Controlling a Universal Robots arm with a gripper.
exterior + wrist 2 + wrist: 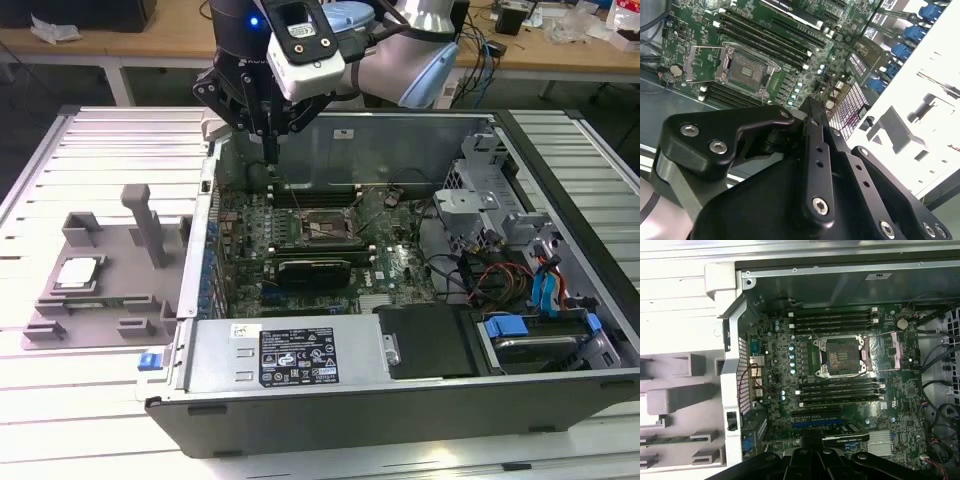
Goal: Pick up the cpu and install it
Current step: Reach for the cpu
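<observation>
Exterior view: an open computer case [400, 420] lies on a slatted white table [90, 150]. A grey fixture tray [115, 265] sits just beside it on the exterior view's left.
Cpu: the cpu [78, 272] rests on the fixture tray, towards the tray side farthest from the case. It seems to lie flat in a square seat, though glare on its pale top makes that hard to confirm.
Gripper: the gripper [270, 150] hangs above the far corner of the case on the exterior view's left, over the motherboard [300, 250]. Its jaws are brought together with nothing between them.
Cpu to gripper: well apart. The cpu lies outside the case, to the exterior view's left of the gripper and nearer the camera, with the case's side wall between them.
Socket: in the first wrist view the socket [840, 356] has its metal frame swung aside and its dark contact field uncovered. Memory slots [835, 320] run along two of its sides.
Second wrist view: the black gripper linkage stands in the foreground, and the socket lies on the board beyond its tip.
</observation>
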